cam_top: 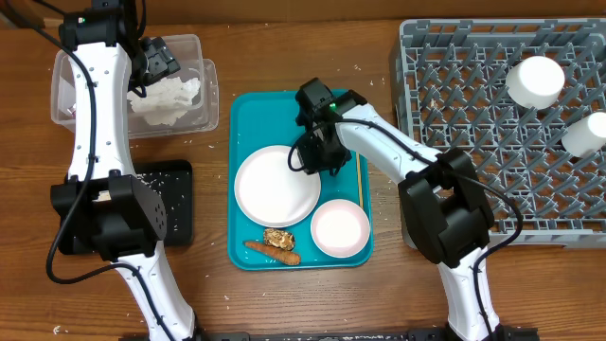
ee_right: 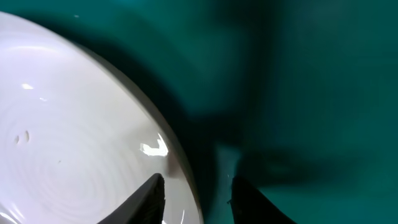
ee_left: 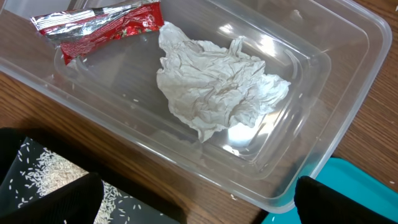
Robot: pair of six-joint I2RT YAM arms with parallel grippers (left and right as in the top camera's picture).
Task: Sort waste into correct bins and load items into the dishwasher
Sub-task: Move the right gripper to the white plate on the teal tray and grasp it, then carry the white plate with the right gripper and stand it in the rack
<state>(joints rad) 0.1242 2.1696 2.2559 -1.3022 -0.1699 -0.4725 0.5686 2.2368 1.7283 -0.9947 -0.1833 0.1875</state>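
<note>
At the near edge of the teal tray (cam_top: 248,114) lie a carrot piece (cam_top: 269,250) and a brown food lump (cam_top: 277,237), with the bowl (cam_top: 340,228) just beside them. Farther in, the large plate (cam_top: 276,186) sits flat on the tray. The right hand (ee_right: 196,193) is at the plate's far right rim. Its fingers (ee_right: 152,196) are narrowed to either side of the edge, one above the plate's face and one over bare tray; whether they pinch it cannot be told. The plate is round, so what matters is that the rim runs between the fingers and that the dish rack (cam_top: 454,85) lies to the right. At the surface's far left corner, the left hand (ee_left: 205,202) hangs wide open over the clear tub (ee_left: 348,74), well apart from the plate.
</note>
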